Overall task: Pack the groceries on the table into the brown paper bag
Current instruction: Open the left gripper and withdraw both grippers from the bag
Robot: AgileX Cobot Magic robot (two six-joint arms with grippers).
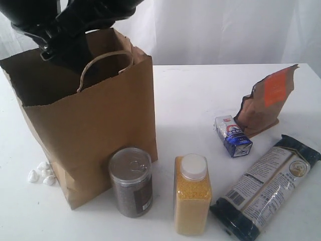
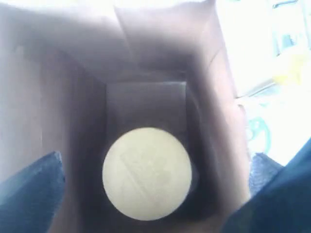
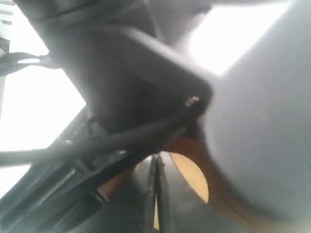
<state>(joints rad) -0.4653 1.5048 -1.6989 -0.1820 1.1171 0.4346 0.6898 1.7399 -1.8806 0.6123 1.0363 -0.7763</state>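
I see the left fingers [image 2: 31,191] spread apart inside the brown paper bag [image 2: 63,97]. The olive-lidded jar [image 2: 146,172] stands between and beyond them, touching neither. The right fingers [image 3: 151,194] are pressed together.

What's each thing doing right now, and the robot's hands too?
brown paper bag: upright, top open
olive-lidded jar: inside the bag, lid on
silver can: upright
yellow-grain bottle: upright, capped
carton: lying down
pouch: standing
long packet: lying flat
left gripper: open, above the jar
right gripper: shut
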